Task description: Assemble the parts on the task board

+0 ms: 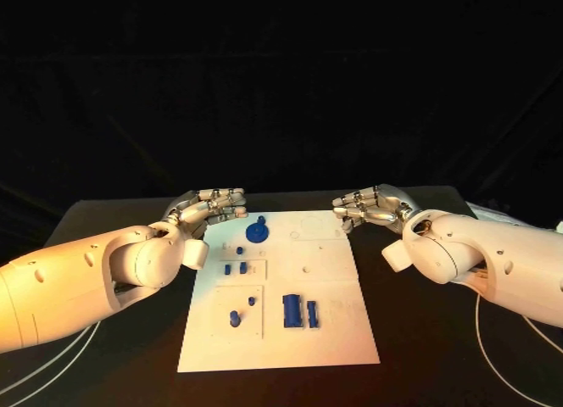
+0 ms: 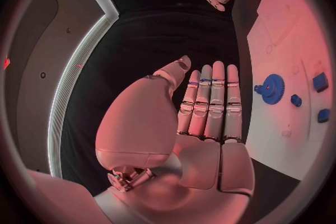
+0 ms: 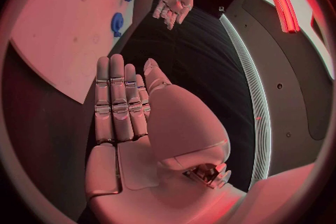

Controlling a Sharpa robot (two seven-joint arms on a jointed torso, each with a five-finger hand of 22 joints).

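Black tabletop (image 1: 416,339) spreads under everything, and the white task board (image 1: 331,339) lies lengthwise down its middle, running away from the robot. White cables (image 1: 508,348) trail over the table on the right side, and more run beside the left arm near the lower left corner of the head view.

On the board sit the blue parts. A round gear-like part (image 1: 257,229) lies near the far end, on the left half. Nearer the robot come a small dot-like piece (image 1: 240,251), then a pair of short upright pieces (image 1: 235,269), then two more small pieces (image 1: 242,309) in a recessed panel on the left. Two larger rectangular blocks (image 1: 298,310) stand side by side near the middle of the board's near half.

The left hand (image 1: 209,209) hovers at the board's far left corner, fingers together and bent a little, holding nothing. In the left wrist view this hand (image 2: 206,106) shows its fingers straight and side by side, palm flat, with the blue gear (image 2: 271,88) lying on the board to the right of its fingers and not touching them.

The right hand (image 1: 373,208) sits at the board's far right corner, fingers curled slightly inward, also holding nothing. In the right wrist view its fingers (image 3: 115,95) lie extended and close together over the dark table beside the board's edge, well apart from the gear (image 3: 117,24).

Nothing stands between either hand and the parts; the two hands face each other across the far end of the board.
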